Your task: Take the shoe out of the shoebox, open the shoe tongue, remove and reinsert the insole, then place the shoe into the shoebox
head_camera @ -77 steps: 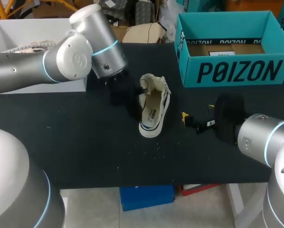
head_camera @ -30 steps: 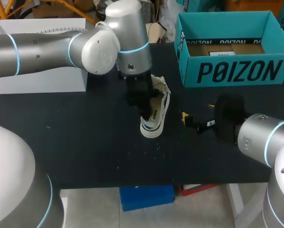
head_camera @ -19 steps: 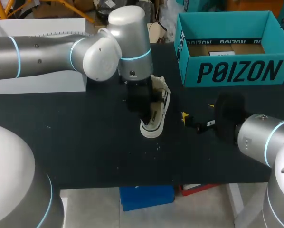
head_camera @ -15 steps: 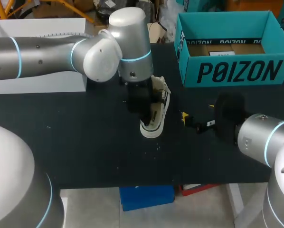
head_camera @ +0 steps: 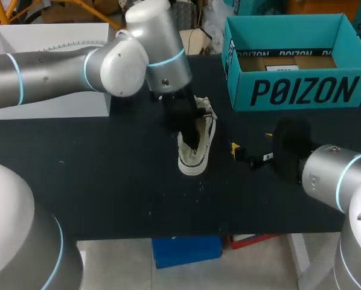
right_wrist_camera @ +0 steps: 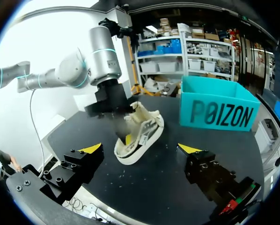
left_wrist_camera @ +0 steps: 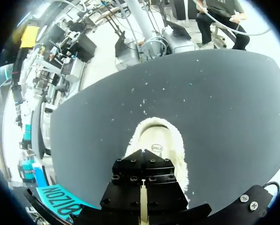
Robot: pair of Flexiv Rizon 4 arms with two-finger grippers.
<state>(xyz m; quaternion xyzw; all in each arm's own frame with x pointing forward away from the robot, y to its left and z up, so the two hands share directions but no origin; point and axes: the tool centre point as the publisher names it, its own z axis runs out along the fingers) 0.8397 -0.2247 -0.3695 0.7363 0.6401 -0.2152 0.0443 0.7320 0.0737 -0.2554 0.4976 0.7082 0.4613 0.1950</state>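
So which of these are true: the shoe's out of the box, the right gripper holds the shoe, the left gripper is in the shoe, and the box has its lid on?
1. The shoe lies on the table, outside the box. True.
2. The right gripper holds the shoe. False: it is open and sits beside the shoe, apart from it.
3. The left gripper reaches down into the shoe's opening. True.
4. The box has its lid on. False: its top is open, and brown card shows inside.
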